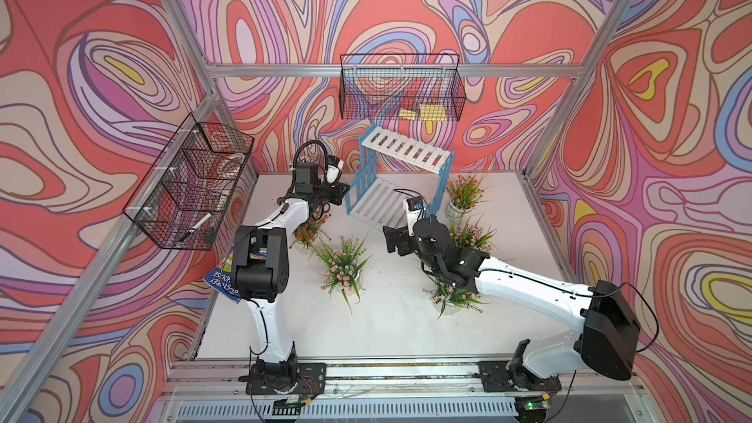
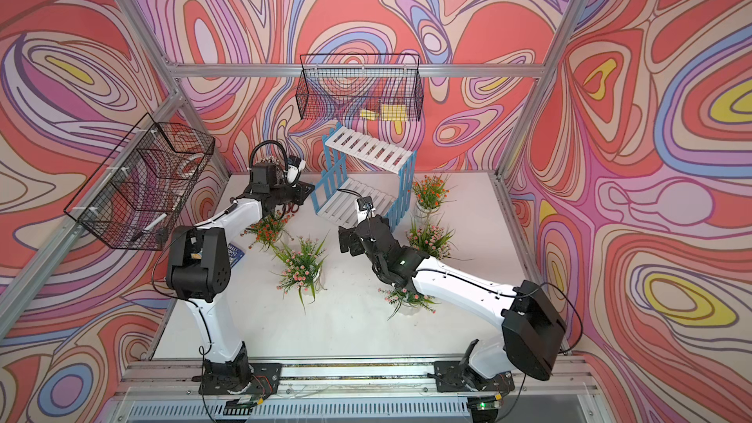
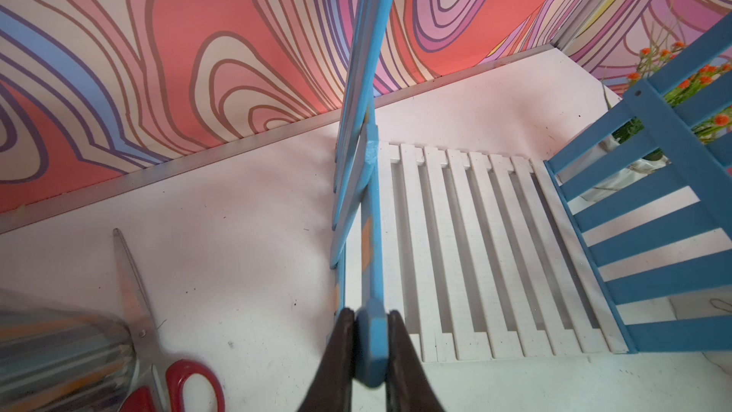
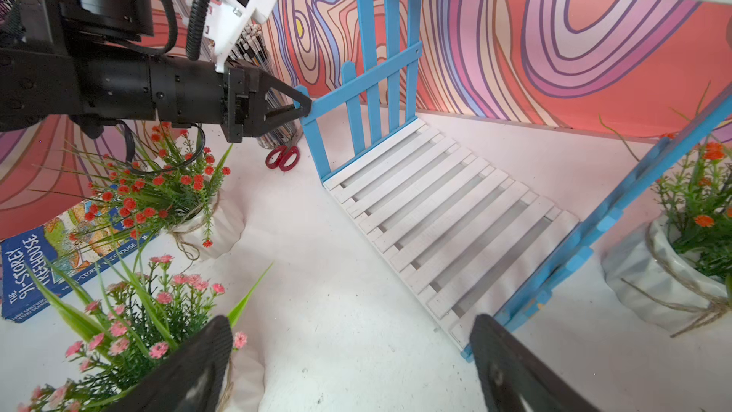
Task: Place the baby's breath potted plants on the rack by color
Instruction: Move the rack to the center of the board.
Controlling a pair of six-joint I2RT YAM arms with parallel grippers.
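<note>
At my far left a book is lying on the worktop. Just past it the left orange-red plant is standing half under my left forearm. My left hand is reaching over that plant and pinching a blue picket of the rack. Its fingers are clamped tight on the slat's tip in the rack's left fence, with scissors lying on the worktop beside it. I judge I am steadying the rack, not loading it, since the upper shelf and lower shelf are both bare and all five plants are sitting on the worktop. Moving right, the middle pink plant is standing upright in the open. My right hand is hanging just beyond it, fingers spread wide and holding nothing, pointing at the lower shelf's front edge. The shelves are running lengthwise from the left fence to the right fence, slantwise across that hand's line of reach. To my mind this is what the coming move depends on: the right hand is the free one, the middle pink plant is lying to its left and a little back toward my base, and the shelf is lying straight ahead. Further right, the near pink plant is sitting under my right forearm and the far pink plant is standing behind that wrist. The right orange-red plant is standing just outside the rack's right fence.
</note>
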